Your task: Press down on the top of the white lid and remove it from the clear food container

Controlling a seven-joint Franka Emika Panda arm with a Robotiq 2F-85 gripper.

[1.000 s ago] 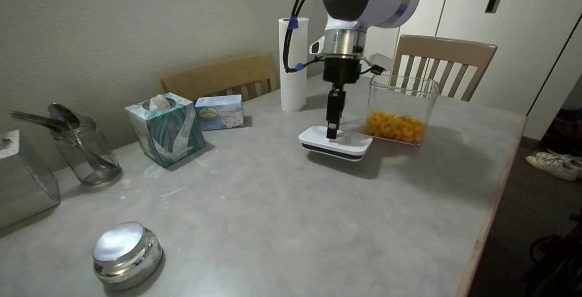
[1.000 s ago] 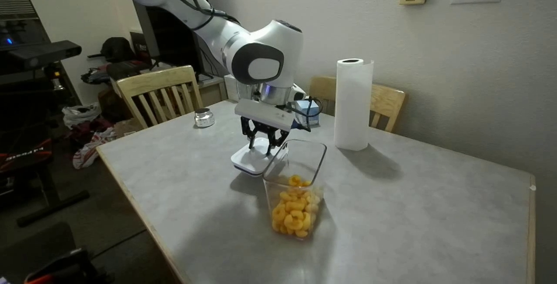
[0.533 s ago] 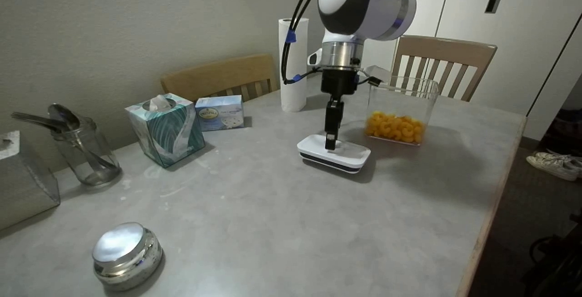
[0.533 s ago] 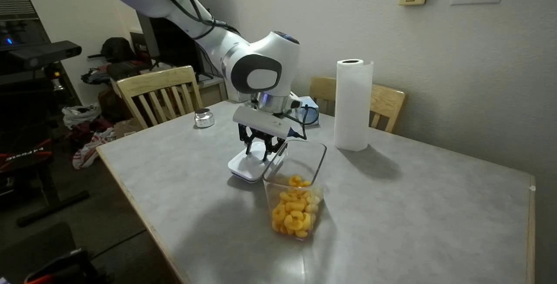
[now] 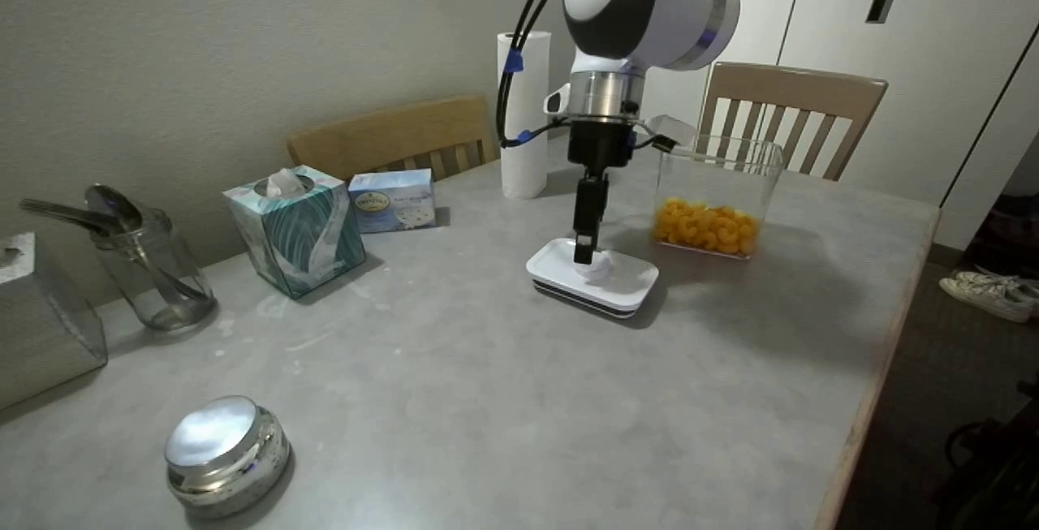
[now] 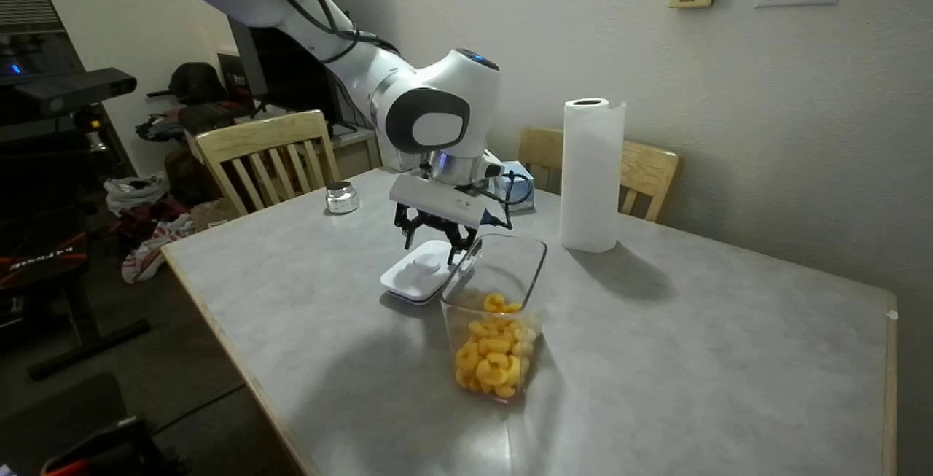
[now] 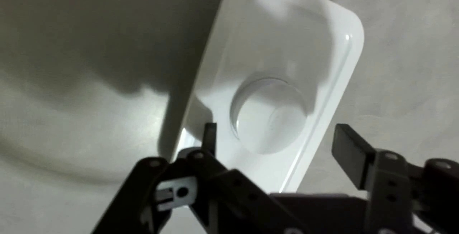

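The white lid lies on the table in front of the clear food container, with its round button raised. It also shows in an exterior view and in the wrist view. The clear food container stands upright and uncovered with yellow-orange snack pieces inside; it also shows in an exterior view. My gripper is open and empty just above the lid, its fingers spread on either side of the button without gripping it. The gripper also shows in both exterior views.
A paper towel roll stands behind the lid near the wall. A teal tissue box, a tea box and a jar with cutlery line the wall side. A round metal tin sits at the table's near left.
My gripper has lowered the lid onto the table, then opened and let go of its button. The fingers are now spread and slightly lower. The container has not moved.
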